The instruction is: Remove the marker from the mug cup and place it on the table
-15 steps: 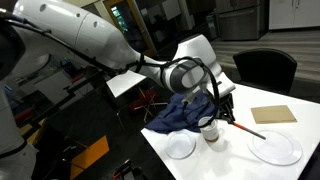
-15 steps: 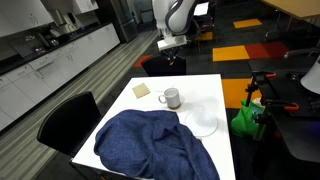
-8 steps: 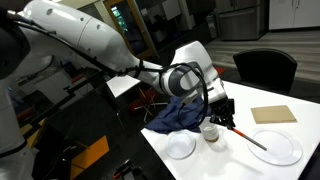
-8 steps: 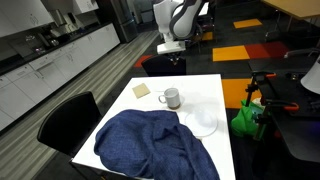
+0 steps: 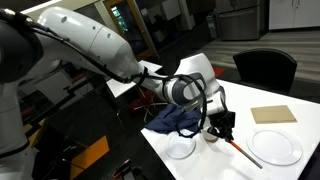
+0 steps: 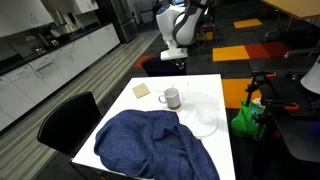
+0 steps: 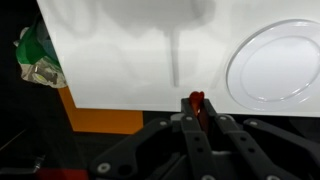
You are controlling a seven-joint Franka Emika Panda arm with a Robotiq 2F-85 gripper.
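My gripper (image 5: 225, 135) is shut on the red-orange marker (image 5: 245, 153). It holds the marker slanted above the white table (image 5: 225, 165), between two plates and clear of the mug. The white mug (image 5: 208, 136) stands just behind the gripper, partly hidden by it. In an exterior view the mug (image 6: 171, 98) stands in the open on the table (image 6: 200, 90), and the gripper (image 6: 176, 55) hangs beyond the far edge; the marker cannot be made out there. In the wrist view the gripper (image 7: 196, 104) pinches the marker's red tip (image 7: 196, 97) over the table (image 7: 130, 60).
A small plate (image 5: 180, 148) and a large plate (image 5: 277, 148) flank the marker; the large one shows in the wrist view (image 7: 275, 65). A blue cloth (image 6: 150, 145) covers the table's near part. A tan square (image 5: 273, 114) lies at a corner. A black chair (image 6: 70, 120) stands beside the table.
My gripper has moved down with the marker in it. The marker's free end now hangs lower, close to the table beside the large plate.
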